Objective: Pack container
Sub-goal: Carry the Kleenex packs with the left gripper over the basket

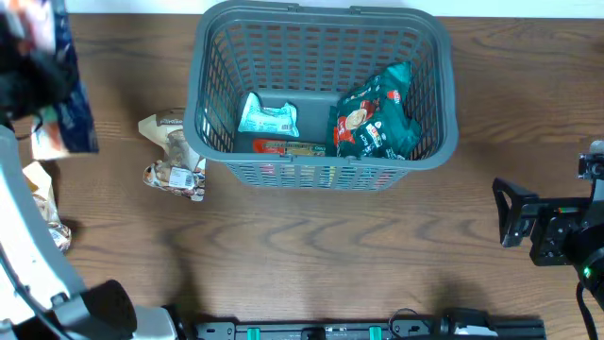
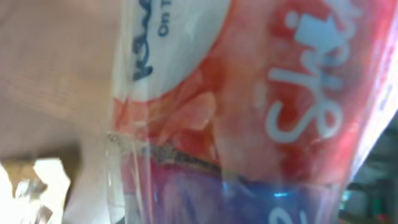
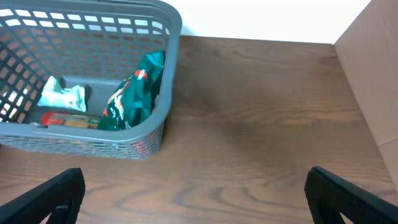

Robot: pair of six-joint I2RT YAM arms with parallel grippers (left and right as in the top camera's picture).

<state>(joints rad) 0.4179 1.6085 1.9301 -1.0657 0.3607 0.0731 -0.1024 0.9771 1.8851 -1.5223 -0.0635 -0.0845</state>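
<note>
Grey slatted plastic fills the top middle of my overhead feed: the container stands on the wooden table at its far edge, upright and open. Inside it I can see a green packet leaning against the right wall, a pale blue packet to its left on the base, and a red and orange bar lying along the near wall. Just outside the left wall, a beige snack packet lies crumpled on the wood. At the far left the left gripper is a dark blur, raised, clamped on a red and blue packet. That packet fills the left wrist feed, white lettering right against the lens, so I cannot see the fingers themselves. The right gripper hangs over bare table at the right edge, well apart from the container, jaws spread wide and holding nothing. From its wrist I see the container ahead to the left, with the green packet against its right wall.
</note>
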